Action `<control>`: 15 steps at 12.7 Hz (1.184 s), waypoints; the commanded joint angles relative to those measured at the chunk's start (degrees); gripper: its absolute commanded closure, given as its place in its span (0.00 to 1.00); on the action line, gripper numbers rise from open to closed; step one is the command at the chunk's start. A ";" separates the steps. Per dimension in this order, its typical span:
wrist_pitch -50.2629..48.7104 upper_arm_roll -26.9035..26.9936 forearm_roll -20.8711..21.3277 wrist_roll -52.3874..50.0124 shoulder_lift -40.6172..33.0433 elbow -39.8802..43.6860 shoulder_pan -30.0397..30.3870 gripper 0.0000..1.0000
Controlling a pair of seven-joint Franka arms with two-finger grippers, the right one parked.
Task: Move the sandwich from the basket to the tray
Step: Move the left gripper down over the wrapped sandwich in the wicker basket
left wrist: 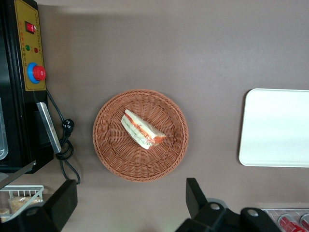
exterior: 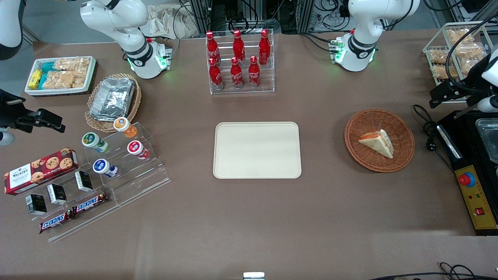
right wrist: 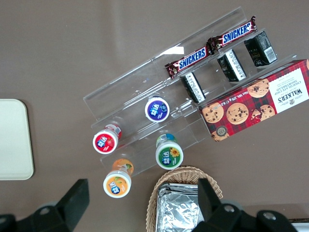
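— Where is the sandwich (exterior: 377,143)?

— It lies in the round reddish-brown basket (exterior: 404,132), toward the working arm's end of the table. It is a pale triangular wedge, lying flat on the weave, with orange-red and green filling showing along one edge (the wrist camera shows those layers best).

— And the tray (exterior: 257,150)?

— The cream tray sits flat near the middle of the table, well apart from the basket, with bare brown tabletop between them. Nothing lies on it.

— What is the left arm's gripper (left wrist: 130,205) doing?

— It hangs high above the table, beside the basket and clear of it, and touches neither the basket nor the sandwich. Its two dark fingers (left wrist: 195,195) are spread wide with nothing between them.

— What else is close by?

— A black control box (exterior: 476,202) with a yellow panel and a red button stands beside the basket at the table's edge, its cable (exterior: 428,134) coiled next to it. A clear rack of red bottles (exterior: 238,62) stands farther from the front camera than the tray. Toward the parked arm's end there is a paler wicker basket of foil containers (exterior: 113,97), a clear stepped stand (exterior: 128,163) with small cups, a red cookie box (exterior: 39,171) and Snickers bars (exterior: 74,212).
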 commanded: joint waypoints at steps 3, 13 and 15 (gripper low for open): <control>-2.17 0.06 0.02 -0.25 0.90 1.88 0.05 0.00; 11.32 0.33 0.20 -39.95 -5.68 -17.15 0.14 0.00; 16.18 0.33 0.11 -44.62 -6.22 -23.05 0.14 0.00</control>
